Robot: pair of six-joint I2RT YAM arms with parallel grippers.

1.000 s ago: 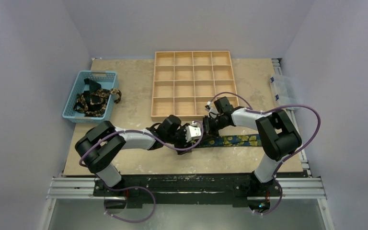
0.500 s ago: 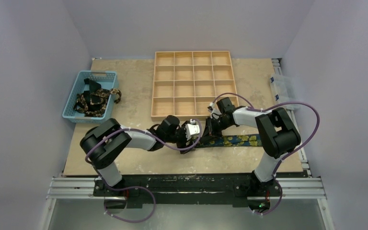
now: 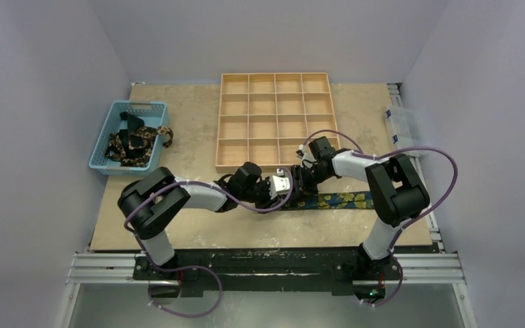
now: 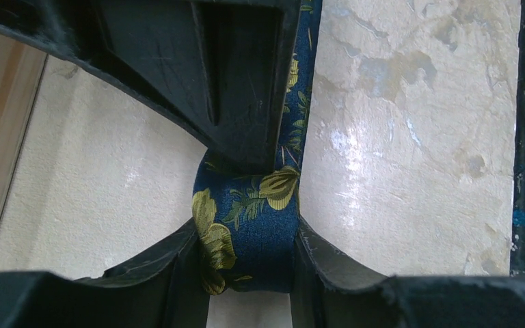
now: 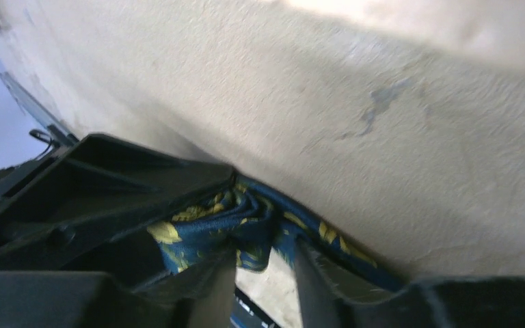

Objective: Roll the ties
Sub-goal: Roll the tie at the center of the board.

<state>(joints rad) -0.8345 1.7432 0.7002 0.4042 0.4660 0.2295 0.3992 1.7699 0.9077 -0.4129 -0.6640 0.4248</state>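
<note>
the rolling looks barely begun: 1 tie (image 3: 342, 200) lies mostly flat near the table's front edge, right of centre, with only its left end bunched up, and other ties (image 3: 134, 142) wait in the basket (image 3: 141, 106) by the left edge. the left pincer (image 4: 247, 263) is clamped on that bunched end; the right pincer (image 5: 263, 256) is partly open just beside it.

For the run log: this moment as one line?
left end effector: shut on navy gold-floral fabric tie | right end effector: partly open, holding nothing
</note>
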